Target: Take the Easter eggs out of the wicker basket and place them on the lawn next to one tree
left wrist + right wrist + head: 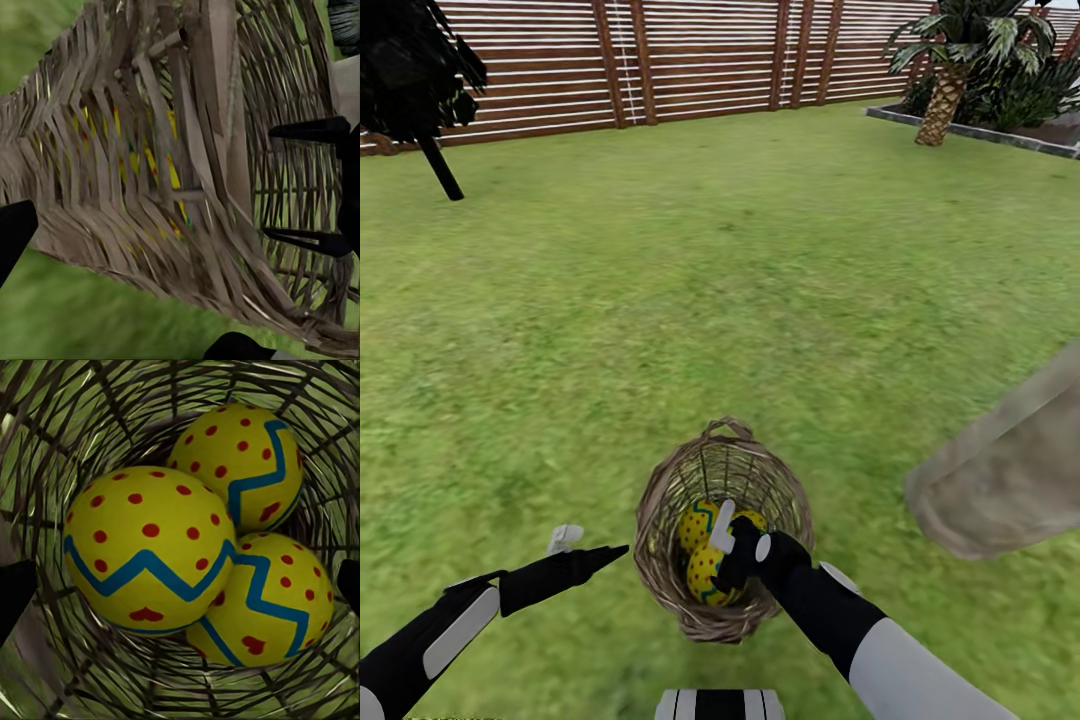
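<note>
i see the wicker basket [723, 528] lying on the lawn [690, 290] just ahead of me, tipped so its mouth faces my camera and its small loop handle points away. the three eggs [708, 555] are all inside it, bunched together at the bottom; from the right wrist camera i count them clearly, one egg [146, 551] in front and touching the two others [240, 461] [274, 600] behind it, each yellow with red dots, a blue zigzag band and a small red heart.

my right pincer [744, 540] is reaching into the basket's mouth, right over the eggs. its black fingers [722, 524] stand apart, and in the right wrist view the dark tips sit at either edge with the eggs between and beyond them, so it is spread wide and has hold of nothing.

my left pincer [588, 546] hovers low over the grass just beside the basket's left wall, not touching it as far as i can tell. its fingers are parted and hold nothing; the left wrist camera looks at the woven wall [150, 172] from close, with yellow showing through the gaps.

further off, a slatted wooden fence [690, 60] borders the lawn, a palm [960, 60] stands at the far right in a bed, a dark tree [420, 80] stands at the far left, and a pale tree trunk stands to my right.
</note>
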Available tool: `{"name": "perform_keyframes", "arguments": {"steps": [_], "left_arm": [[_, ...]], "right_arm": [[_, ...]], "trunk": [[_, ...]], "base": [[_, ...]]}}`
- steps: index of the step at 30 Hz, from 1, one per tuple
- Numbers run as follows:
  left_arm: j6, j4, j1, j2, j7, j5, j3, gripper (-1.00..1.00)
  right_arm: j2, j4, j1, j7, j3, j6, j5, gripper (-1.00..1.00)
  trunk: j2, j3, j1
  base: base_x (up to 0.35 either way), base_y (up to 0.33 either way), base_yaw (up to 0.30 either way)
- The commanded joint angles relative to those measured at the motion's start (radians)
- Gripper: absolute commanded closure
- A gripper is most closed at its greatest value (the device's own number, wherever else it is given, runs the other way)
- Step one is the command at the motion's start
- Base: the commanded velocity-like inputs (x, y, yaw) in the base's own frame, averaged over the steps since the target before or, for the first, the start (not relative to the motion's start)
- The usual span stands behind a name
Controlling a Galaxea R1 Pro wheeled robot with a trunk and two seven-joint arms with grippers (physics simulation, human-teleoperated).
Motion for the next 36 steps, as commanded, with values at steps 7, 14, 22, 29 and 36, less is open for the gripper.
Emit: {"name": "perform_keyframes", "arguments": {"steps": [7,14,22,29,36], "left_arm": [[-0.003,-0.008,0.012,0.0,-0.002,0.004,0.003,-1.0],[-0.003,-0.009,0.026,0.006,-0.019,0.008,0.011,-1.0],[-0.003,-0.009,0.026,0.005,-0.019,0.007,0.01,-1.0],[-0.003,-0.009,0.026,0.005,-0.019,0.007,0.009,-1.0],[-0.003,-0.009,0.026,0.005,-0.02,0.007,0.009,-1.0]], "right_arm": [[-0.005,0.009,-0.001,-0.007,-0.012,-0.005,-0.001,-1.0],[-0.006,0.01,-0.002,-0.006,0.008,-0.002,-0.002,-1.0],[-0.006,-0.001,-0.002,-0.004,0.006,-0.003,-0.006,-1.0],[-0.006,-0.002,-0.002,-0.004,0.005,-0.006,-0.008,-1.0],[0.001,0.0,-0.002,-0.003,0.009,-0.007,-0.008,-1.0]], "trunk": [[0.0,-0.001,0.0],[0.0,-0.001,0.0],[0.0,-0.005,0.0],[0.0,-0.015,0.0],[-0.049,-0.048,0.027]], "base": [[0.044,-0.072,0.07],[0.0,0.0,0.0],[0.0,0.0,0.0],[0.0,0.0,0.0],[0.0,0.0,0.0]]}}
